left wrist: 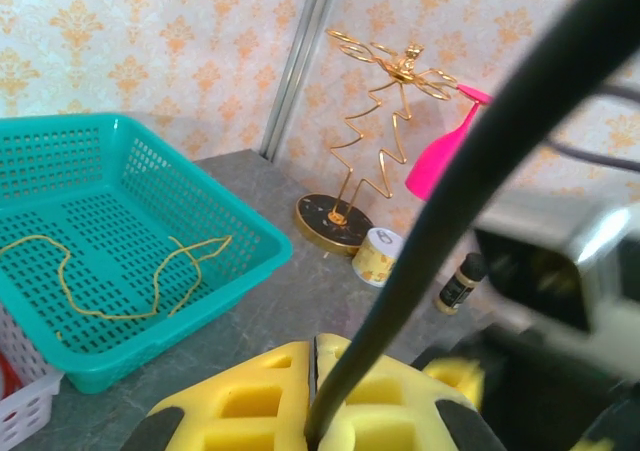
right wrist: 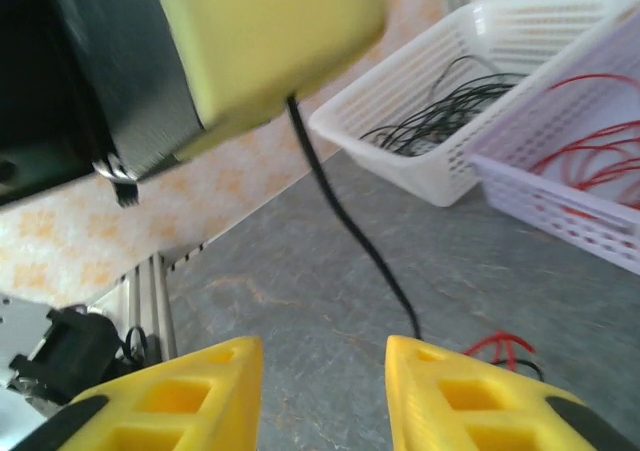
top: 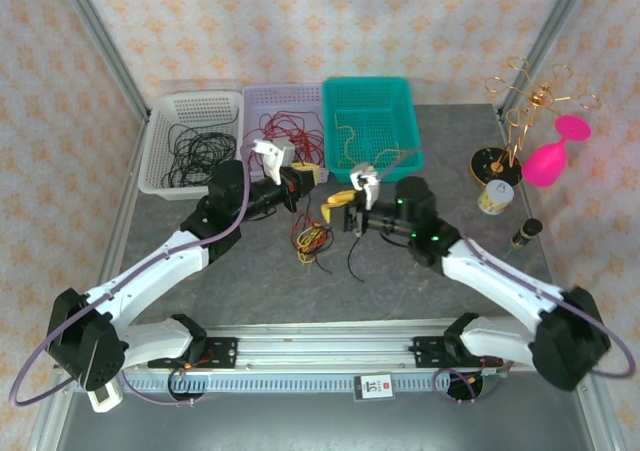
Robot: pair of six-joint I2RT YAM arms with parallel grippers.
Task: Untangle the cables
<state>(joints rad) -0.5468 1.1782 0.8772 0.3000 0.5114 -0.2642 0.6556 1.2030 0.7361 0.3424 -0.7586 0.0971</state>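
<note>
1. Several cables lie sorted by colour: black loops (top: 198, 151) in the white basket (top: 160, 141), red loops (top: 285, 126) in the lavender basket (top: 270, 93), and one yellow strand (left wrist: 158, 281) in the teal basket (top: 400, 91).
2. One small tangle (top: 312, 239) of red, yellow and black wire is left on the bench (top: 250, 281). It sits near the middle, just below the two pincers, so the task looks well advanced but not finished.
3. A black cable (right wrist: 345, 221) is in hand. The left pincer (left wrist: 315, 356) is closed on it, and the strand comes out of the seam between the yellow pads.
4. From there the black cable slants down to the edge of one finger of the right pincer (right wrist: 325, 371). That pincer's jaws stand apart and grip nothing.
5. What is left, by this reading, is to free the black strand from the knot, then part the red from the yellow.
6. The wires are thin, limp and smooth-coated, and they fall into loose, uneven loops. They will likely snag on one another.
7. The baskets are rigid perforated plastic with lattice walls. The pincer pads are blocky yellow pieces with square recesses.
8. The bench top is mottled grey and matte. A stiff gold wire stand (top: 525, 101) stands well apart at the far right.
</note>
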